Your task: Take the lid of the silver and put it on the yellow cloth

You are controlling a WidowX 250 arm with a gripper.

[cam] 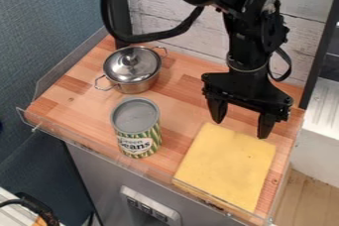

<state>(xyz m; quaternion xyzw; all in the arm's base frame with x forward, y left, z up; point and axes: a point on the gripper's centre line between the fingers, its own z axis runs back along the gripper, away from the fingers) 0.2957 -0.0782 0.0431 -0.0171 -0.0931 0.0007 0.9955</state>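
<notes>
Wooden counter (pixel 79 101), pale boards (pixel 155 9) standing behind it. Black gripper (pixel 241 129) hanging from the arm (pixel 248 46), pointing down by the far edge of the yellow cloth (pixel 228 168). Its two fingers are standing wide apart, holding nothing between them; I cannot tell whether the tips are touching the cloth.

Silver pot (pixel 137 87) sitting toward the far left of the counter, well apart from the gripper. Its lid (pixel 132 63), knob uppermost, is still to be lifted: it is resting on the pot's rim. The pot's two wire handles are sticking out on opposite sides.

Tin can (pixel 138 133) standing upright nearer me, between pot and cloth, touching neither; it is wearing a green-striped wrapper and showing a grey top. Cloth lying flat at the near right, its near edge running beside the clear edging (pixel 106 154). A socket strip (pixel 149 207) is showing on the grey front below.
</notes>
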